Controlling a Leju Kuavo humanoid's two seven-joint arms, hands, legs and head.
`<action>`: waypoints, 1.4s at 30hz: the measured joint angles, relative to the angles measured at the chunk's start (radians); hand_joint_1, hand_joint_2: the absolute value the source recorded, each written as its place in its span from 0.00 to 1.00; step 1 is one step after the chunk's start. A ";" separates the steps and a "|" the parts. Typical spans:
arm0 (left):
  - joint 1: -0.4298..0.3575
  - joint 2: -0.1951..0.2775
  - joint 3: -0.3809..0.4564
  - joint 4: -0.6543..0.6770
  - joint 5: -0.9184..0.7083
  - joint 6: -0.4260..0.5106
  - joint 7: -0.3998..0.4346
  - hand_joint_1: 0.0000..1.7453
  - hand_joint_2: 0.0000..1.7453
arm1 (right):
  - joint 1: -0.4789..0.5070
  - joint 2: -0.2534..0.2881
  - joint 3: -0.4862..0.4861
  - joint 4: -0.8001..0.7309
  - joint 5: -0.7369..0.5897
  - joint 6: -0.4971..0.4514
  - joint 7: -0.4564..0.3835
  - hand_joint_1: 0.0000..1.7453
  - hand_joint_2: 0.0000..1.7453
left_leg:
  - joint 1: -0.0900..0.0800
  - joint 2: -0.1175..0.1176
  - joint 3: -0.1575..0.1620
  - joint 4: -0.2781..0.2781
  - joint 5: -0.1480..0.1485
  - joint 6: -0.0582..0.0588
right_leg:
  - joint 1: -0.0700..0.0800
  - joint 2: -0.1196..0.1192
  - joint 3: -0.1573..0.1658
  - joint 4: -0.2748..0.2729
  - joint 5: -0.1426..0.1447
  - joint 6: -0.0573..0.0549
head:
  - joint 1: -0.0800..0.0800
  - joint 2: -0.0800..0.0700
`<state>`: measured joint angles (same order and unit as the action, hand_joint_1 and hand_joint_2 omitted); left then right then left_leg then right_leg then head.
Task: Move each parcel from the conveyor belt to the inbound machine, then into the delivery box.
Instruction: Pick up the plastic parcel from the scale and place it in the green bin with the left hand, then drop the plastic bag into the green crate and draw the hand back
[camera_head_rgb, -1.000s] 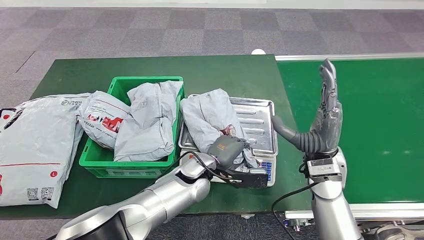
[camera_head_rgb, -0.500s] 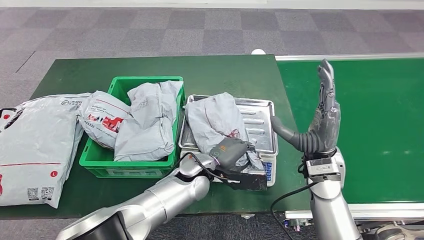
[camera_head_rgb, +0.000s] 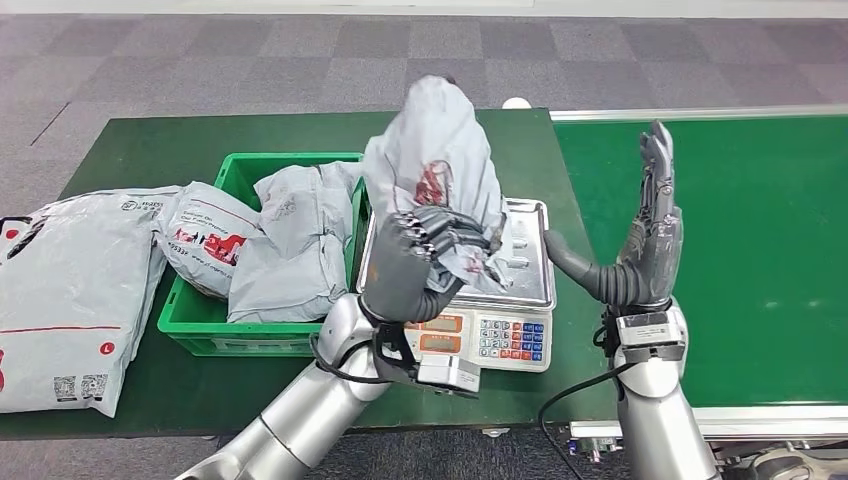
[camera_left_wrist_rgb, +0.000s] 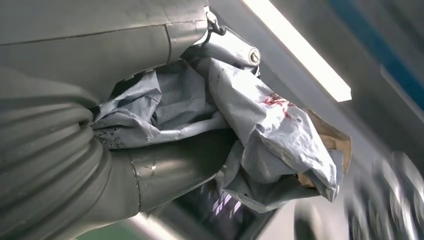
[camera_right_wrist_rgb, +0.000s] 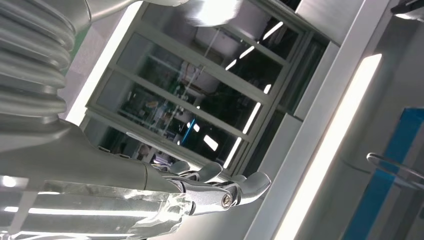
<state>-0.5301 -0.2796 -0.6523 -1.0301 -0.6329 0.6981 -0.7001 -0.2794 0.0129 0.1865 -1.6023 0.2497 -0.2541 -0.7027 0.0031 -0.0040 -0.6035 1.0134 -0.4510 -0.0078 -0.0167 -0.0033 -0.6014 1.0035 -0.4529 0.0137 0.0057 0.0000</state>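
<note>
Left hand (camera_head_rgb: 415, 262) grips a grey parcel (camera_head_rgb: 440, 165), fingers (camera_head_rgb: 440, 232) wrapped round its lower end; most of the bag stands above the fingers, held in the air. The left wrist view confirms this: crumpled grey film (camera_left_wrist_rgb: 260, 125) bunched between thumb and fingers, with a torn brown corner showing at the far end. The parcel hangs over the steel tray (camera_head_rgb: 525, 265) of the inbound machine, a scale with keypad (camera_head_rgb: 505, 338) just below the hand; it appears clear of the tray.

Right hand (camera_head_rgb: 650, 235) is upright beside the tray, fingers straight and spread, thumb out, holding nothing. It stands at the edge of the green conveyor belt (camera_head_rgb: 760, 230), which carries no parcel in the head view.

Progress, judged: the weighing step looks finished for this parcel. Remaining: carry it to the green delivery box (camera_head_rgb: 200, 325), just left of the hand, which holds grey bags (camera_head_rgb: 295, 240) already. Two more bags (camera_head_rgb: 70, 280) lie outside the box; status unknown.
</note>
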 joint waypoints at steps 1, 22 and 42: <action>0.014 0.005 0.019 -0.044 -0.008 0.001 0.000 1.00 1.00 | 0.001 0.000 0.000 0.000 -0.001 -0.007 0.000 0.00 1.00 | 0.000 0.000 0.000 0.000 0.000 0.000 | 0.000 0.000 0.000 0.000 0.000 0.000 | 0.000 0.000; 0.077 0.025 0.619 -0.025 -0.706 -0.074 0.340 1.00 1.00 | 0.099 -0.025 -0.021 -0.054 0.047 -0.016 0.000 0.00 1.00 | 0.001 0.003 0.002 0.000 0.001 -0.001 | 0.001 0.003 0.000 0.000 0.000 -0.001 | 0.000 0.000; 0.015 0.147 0.607 0.263 -0.414 -0.504 0.423 1.00 1.00 | 0.106 -0.023 -0.044 -0.058 0.100 0.025 0.000 0.00 1.00 | 0.001 0.004 0.007 -0.001 0.000 -0.002 | 0.001 0.004 0.005 0.000 0.000 -0.001 | 0.000 0.000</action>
<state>-0.5153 -0.1325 -0.0454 -0.7671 -1.0474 0.1936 -0.2775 -0.1737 -0.0097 0.1423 -1.6606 0.3498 -0.2294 -0.7027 0.0038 -0.0003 -0.5962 1.0125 -0.4512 -0.0096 -0.0160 0.0002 -0.5961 1.0039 -0.4533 0.0124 0.0057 0.0000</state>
